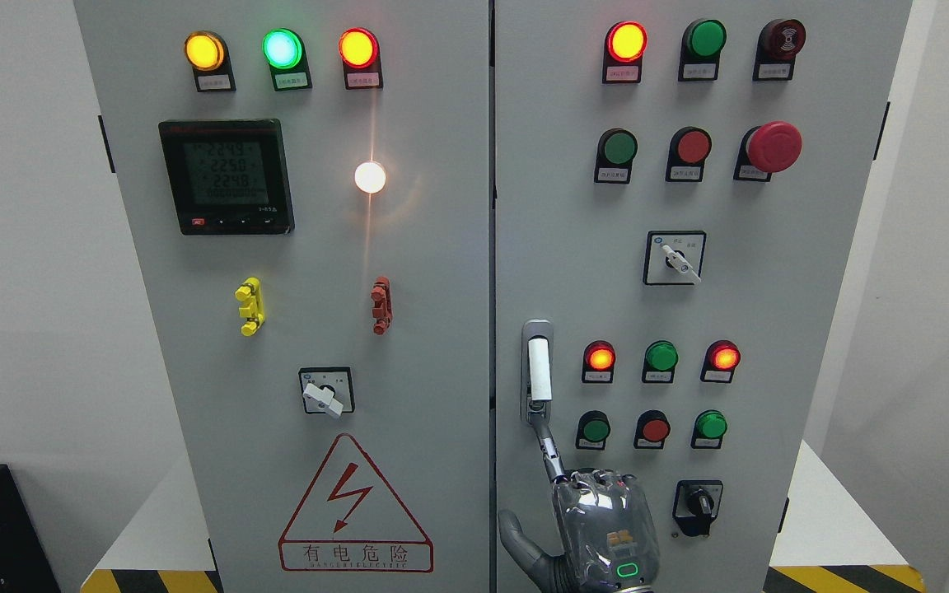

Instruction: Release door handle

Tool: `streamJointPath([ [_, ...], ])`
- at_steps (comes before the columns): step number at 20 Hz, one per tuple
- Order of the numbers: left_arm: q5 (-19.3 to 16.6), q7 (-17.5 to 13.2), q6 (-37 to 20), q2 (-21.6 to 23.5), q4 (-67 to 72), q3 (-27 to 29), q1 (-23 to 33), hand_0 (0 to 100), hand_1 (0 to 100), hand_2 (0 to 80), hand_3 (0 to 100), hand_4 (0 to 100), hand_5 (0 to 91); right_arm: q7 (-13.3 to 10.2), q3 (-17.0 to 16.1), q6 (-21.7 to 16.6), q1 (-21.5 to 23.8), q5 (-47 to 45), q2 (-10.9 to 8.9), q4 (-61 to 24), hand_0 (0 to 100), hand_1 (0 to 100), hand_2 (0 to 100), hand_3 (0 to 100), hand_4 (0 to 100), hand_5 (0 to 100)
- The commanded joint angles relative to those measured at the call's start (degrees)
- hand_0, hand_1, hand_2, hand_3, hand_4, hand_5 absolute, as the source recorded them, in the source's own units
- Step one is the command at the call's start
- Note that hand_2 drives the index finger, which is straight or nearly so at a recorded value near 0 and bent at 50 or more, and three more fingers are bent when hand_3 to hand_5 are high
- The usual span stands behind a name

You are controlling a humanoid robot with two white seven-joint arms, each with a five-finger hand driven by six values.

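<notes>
Head view: door handle (538, 371) upright on right cabinet door (812, 288), near its left edge. Hand (598, 527) at bottom edge, arm side unclear; index finger (547, 441) extended, tip touching handle's lower end, other fingers curled, gripping nothing.

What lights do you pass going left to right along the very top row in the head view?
Yellow light → green light → red light → second red light → unlit green light → dark red buzzer.

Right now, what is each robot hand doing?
Left: not in view.
Right robot hand: curled, holding nothing; index finger at the white door handle base.
</notes>
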Motion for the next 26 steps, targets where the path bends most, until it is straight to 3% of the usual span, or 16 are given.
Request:
streamJointPath([
  [1,0.06,0.05,0.01,0.0,1.67,0.0,-1.5,12,56,0.0,0,0,0.0,-0.16,0.11,-0.07,-0.19,-0.04,0.0,-1.01,34,24,4,100,99,100],
  [9,-0.03,0.05,0.01,0.0,1.67,0.0,-1.5,12,56,0.0,0,0,0.0,-0.25,0.2,-0.07,-0.1,-0.13,0.0,-1.71,34,24,4,98,97,100],
  [15,-0.03,0.05,0.01,0.0,1.67,0.0,-1.5,12,56,0.0,0,0,0.0,-0.25,0.11,-0.16,-0.1,-0.13,0.0,-2.06,34,24,15,91,94,100],
  [26,-0.03,0.05,0.01,0.0,1.67,0.0,-1.5,12,56,0.0,0,0,0.0,-0.25,0.11,-0.16,-0.28,-0.22,0.0,-3.12,34,24,19,84,92,99],
])
